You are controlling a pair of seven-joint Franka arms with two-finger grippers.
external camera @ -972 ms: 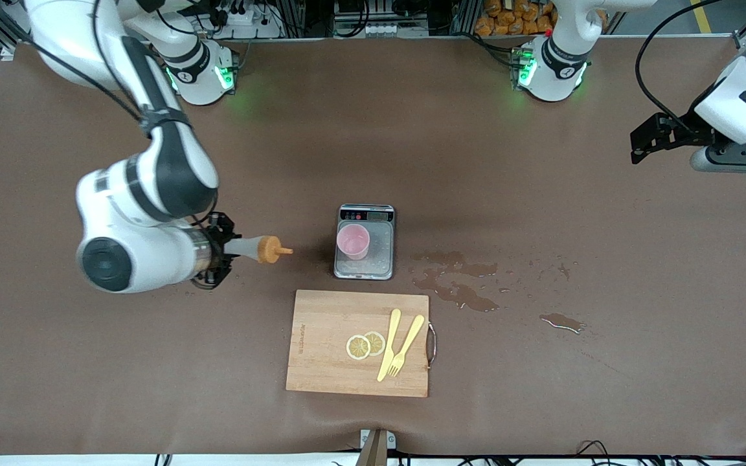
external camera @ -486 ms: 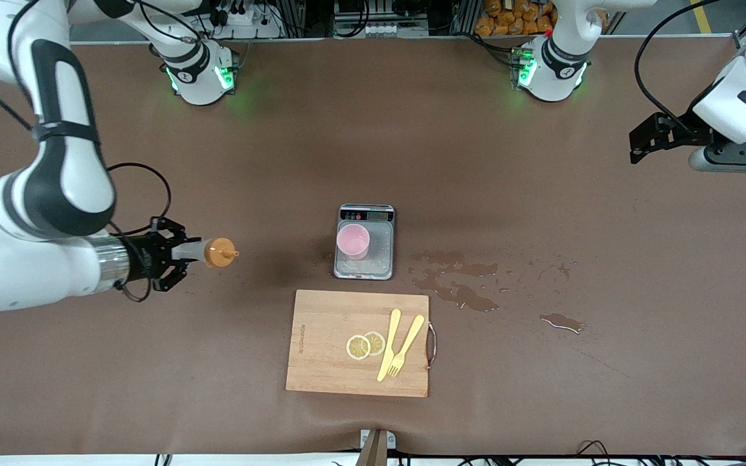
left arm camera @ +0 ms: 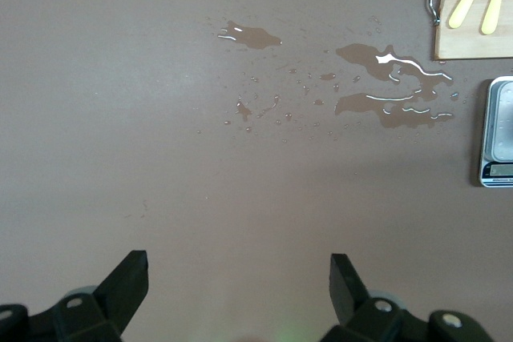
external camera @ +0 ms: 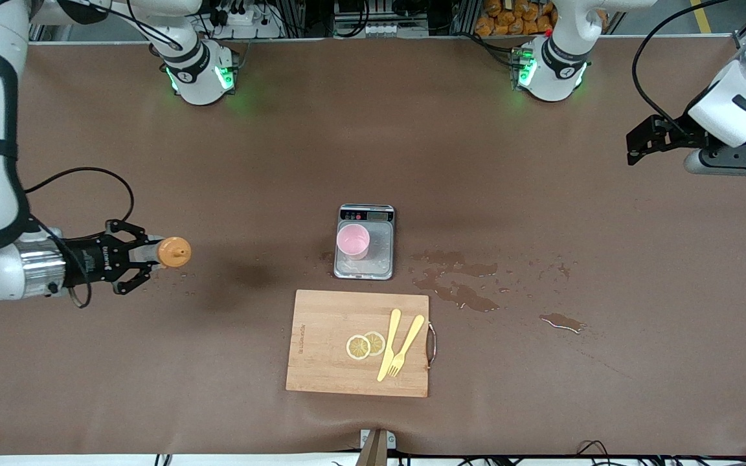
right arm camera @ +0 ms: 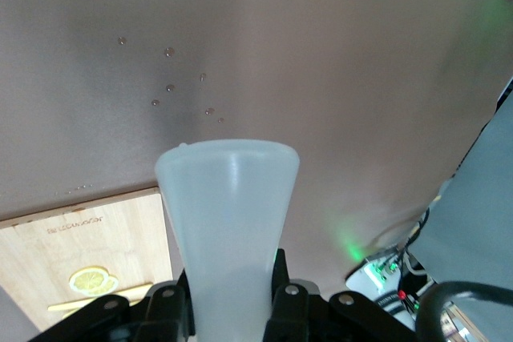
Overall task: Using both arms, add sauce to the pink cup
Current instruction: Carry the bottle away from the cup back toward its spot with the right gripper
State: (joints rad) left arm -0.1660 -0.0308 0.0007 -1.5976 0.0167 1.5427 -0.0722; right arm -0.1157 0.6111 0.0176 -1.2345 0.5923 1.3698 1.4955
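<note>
The right hand grasps the sauce bottle over bare worktop, well apart from the pink cup on the scale; a squeeze here spills — the left hand waits, released.

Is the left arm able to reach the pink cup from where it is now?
Probably yes. The left gripper hangs open and empty over bare table at its own end. The pink cup stands on the scale with nothing over it; the right gripper, holding the sauce, is well aside.
</note>
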